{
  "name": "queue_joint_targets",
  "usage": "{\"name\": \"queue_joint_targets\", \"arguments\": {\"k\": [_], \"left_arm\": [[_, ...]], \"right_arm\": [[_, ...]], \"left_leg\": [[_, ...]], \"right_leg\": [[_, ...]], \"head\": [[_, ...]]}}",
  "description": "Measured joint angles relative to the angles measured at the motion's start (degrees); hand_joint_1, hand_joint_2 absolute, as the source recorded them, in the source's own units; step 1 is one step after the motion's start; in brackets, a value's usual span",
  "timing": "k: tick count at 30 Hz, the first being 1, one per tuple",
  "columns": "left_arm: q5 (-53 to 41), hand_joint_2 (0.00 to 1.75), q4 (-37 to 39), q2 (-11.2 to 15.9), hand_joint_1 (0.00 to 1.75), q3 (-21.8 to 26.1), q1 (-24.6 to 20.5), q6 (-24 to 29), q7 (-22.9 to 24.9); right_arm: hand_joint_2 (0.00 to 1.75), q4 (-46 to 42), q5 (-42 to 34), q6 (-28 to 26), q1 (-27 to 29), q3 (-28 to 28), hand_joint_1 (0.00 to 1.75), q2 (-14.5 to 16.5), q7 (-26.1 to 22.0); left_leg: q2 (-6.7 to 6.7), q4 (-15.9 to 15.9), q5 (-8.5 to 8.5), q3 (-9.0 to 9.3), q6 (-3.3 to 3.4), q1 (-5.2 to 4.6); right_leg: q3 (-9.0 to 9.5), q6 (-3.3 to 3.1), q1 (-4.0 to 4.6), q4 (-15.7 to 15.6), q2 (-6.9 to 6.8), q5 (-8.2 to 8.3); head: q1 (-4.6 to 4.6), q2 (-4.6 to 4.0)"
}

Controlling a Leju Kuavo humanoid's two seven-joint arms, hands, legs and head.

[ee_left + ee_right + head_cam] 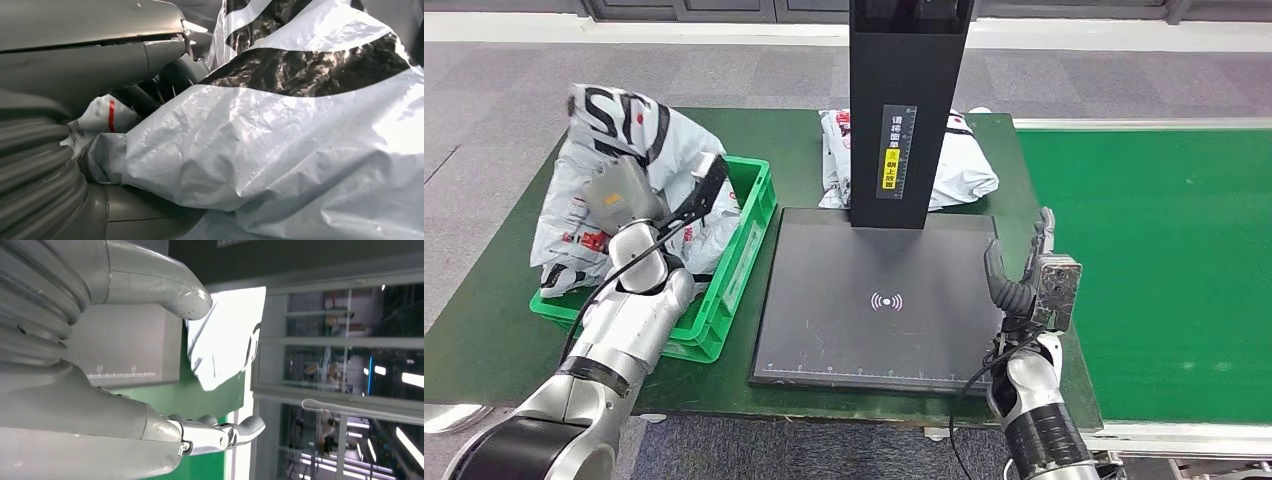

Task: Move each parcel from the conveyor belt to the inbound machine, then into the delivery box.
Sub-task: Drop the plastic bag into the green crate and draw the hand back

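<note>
A: Head view. Left hand (629, 195) is over the green delivery box (742, 262), wrist-deep in a big white parcel with black lettering (609, 135). The parcel bulges out of the box and rises above and beyond the hand. Grasping or only pressed against it?

B: Left wrist view settles it. Crinkled white plastic with black bands (280, 130) lies between the thumb (145, 215) and the dark fingers (175, 75); the hand grips the parcel. Behind the fingers there is a scrap of white bag with a red mark (102, 117), which I cannot pick out from the head view.

A: Noted. Right hand (1029, 275) stands upright at the near right corner of the inbound machine (879, 295), fingers apart, holding nothing. The machine's black post (907, 100) rises ahead of it, to its left.

B: Right wrist view agrees: thumb (165, 287) and fingers (220, 432) spread wide, only air between them. Past the thumb, a second parcel (225, 345) lies on the green tabletop (195, 397), well apart from the hand.

A: The head view places that second parcel (959, 165) behind the post, at the far edge of the machine's plate. The conveyor belt (1154, 260) runs just to the right of the right hand.

B: The wrist camera adds glass partitions (345, 340) beyond the table edge.
</note>
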Motion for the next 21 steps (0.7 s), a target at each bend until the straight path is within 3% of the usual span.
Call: {"name": "queue_joint_targets", "arguments": {"k": [3, 11, 15, 18, 21], "left_arm": [[0.0, 1.75, 6.8, 1.2, 0.0, -1.8, -1.6, -4.6, -0.3], [0.0, 1.75, 14.2, 2.4, 0.0, -3.6, -4.1, -6.7, -1.7], [0.2, 0.0, 15.4, 2.4, 0.0, -3.7, -4.8, -9.4, -6.1], [0.2, 0.0, 15.8, 2.5, 0.0, -3.5, -5.3, -8.6, -8.6], [0.7, 0.0, 15.7, 2.7, 0.0, -2.2, -5.4, -3.6, -11.6]], "right_arm": [[1.75, -1.2, 1.5, 0.8, 0.6, -1.2, 0.0, 0.8, 1.2], [1.75, -2.6, 2.2, 1.3, 1.5, -2.8, 0.0, 1.7, 1.7], [1.75, -4.1, 3.7, 3.1, 2.4, -3.8, 0.0, 1.9, 2.8], [1.75, -4.8, 4.7, 4.6, 3.0, -4.9, 0.0, 2.1, 3.5], [1.75, -4.8, 5.1, 5.8, 3.4, -5.6, 0.0, 2.1, 3.6]], "left_leg": [[0.08, 0.0, 0.02, -0.01, -0.03, 0.0], [0.06, 0.0, -0.01, -0.03, -0.01, -0.01], [0.06, 0.0, -0.01, -0.03, -0.01, 0.02], [0.06, 0.0, 0.01, -0.03, -0.03, 0.05], [0.06, 0.0, 0.02, -0.03, -0.04, 0.05]], "right_leg": [[-0.01, -0.05, 0.0, 0.0, 0.07, 0.04], [-0.03, -0.04, 0.0, 0.0, 0.06, 0.04], [-0.03, -0.05, 0.04, 0.0, 0.05, 0.04], [-0.02, -0.05, 0.06, 0.0, 0.05, 0.04], [-0.02, -0.06, 0.05, 0.0, 0.05, 0.05]], "head": [[0.0, -0.01], [0.0, -0.01], [0.0, 0.0], [0.0, 0.0], [0.0, -0.01]]}}
